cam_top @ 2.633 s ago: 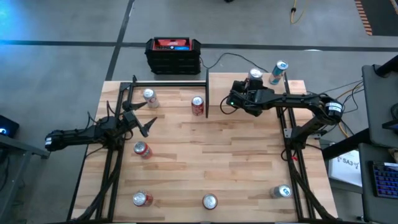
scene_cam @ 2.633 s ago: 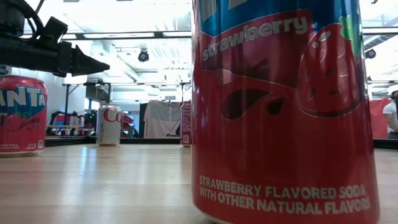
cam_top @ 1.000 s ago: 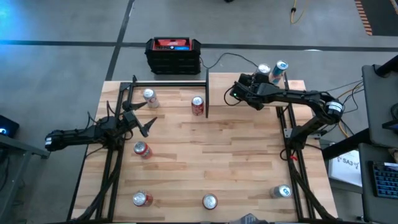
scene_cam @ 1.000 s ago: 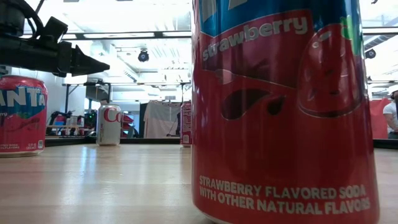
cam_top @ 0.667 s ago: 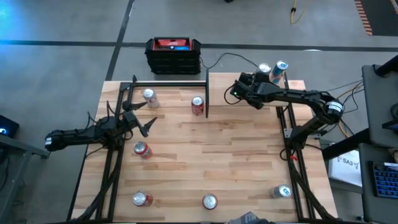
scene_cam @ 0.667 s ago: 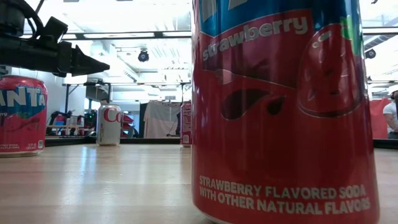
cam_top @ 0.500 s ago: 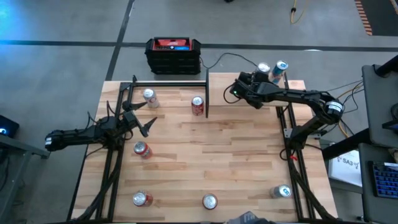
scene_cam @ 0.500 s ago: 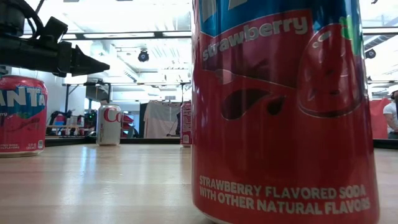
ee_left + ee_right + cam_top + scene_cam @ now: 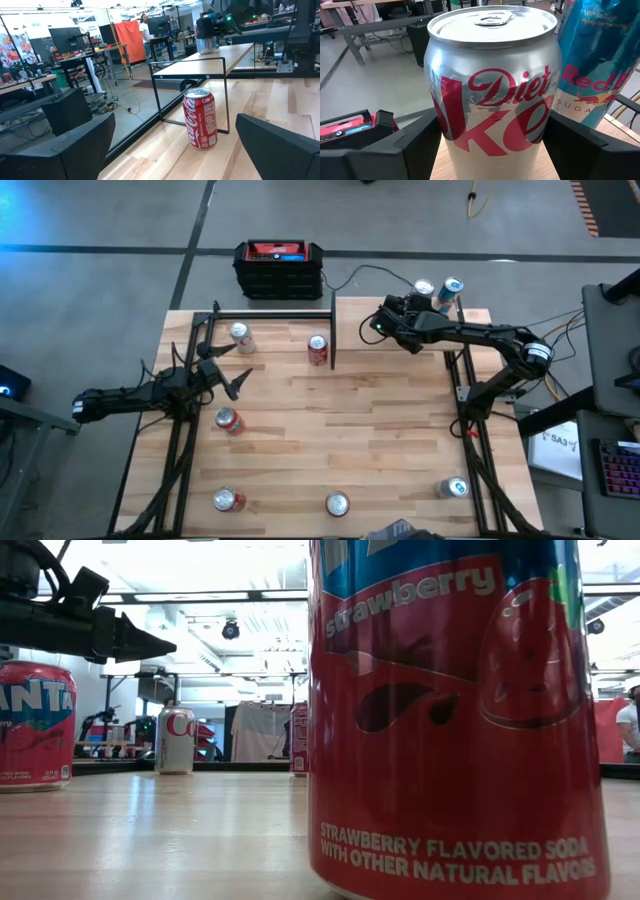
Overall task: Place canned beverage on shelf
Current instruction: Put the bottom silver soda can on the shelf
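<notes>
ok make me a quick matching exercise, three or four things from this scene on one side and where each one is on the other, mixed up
Things:
1. Diet Coke can
2. Red Bull can
3. Coca-Cola can
4. black-and-red box

Places:
A. on the floor beyond the table
B. between the right gripper's fingers
C. on the table by the black frame
D. right beside the Diet Coke

Pairs: 1-B, 2-D, 3-C, 4-A

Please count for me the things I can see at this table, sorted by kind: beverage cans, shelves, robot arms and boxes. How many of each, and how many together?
Beverage cans: 8
Shelf: 1
Robot arms: 2
Black-and-red box: 1
Total: 12
</notes>
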Robot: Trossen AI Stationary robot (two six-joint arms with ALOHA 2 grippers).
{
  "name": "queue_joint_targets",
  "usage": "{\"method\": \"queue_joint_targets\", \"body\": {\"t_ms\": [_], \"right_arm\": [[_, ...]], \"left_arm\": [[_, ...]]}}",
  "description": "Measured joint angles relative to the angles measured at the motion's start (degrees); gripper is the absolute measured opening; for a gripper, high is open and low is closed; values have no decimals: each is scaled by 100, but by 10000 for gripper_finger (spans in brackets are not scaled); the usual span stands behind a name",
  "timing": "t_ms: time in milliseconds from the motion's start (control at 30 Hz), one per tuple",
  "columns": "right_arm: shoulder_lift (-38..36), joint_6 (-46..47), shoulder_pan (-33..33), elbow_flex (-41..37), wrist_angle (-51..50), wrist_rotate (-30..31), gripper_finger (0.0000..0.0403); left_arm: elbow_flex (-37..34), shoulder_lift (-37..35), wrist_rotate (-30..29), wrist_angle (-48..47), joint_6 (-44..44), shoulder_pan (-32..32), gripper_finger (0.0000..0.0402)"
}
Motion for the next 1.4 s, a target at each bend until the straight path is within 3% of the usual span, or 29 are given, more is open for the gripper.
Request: {"method": "queue_joint_targets", "body": {"t_ms": [1033,1400], "right_arm": [[-2,-153,-90,0,-4,-306,328],[-2,-274,-17,0,-97,-691,381]], "left_arm": [[-1,0,-2,-2,-1,-2,399],[1,0,0,0,1,-2,399]]}}
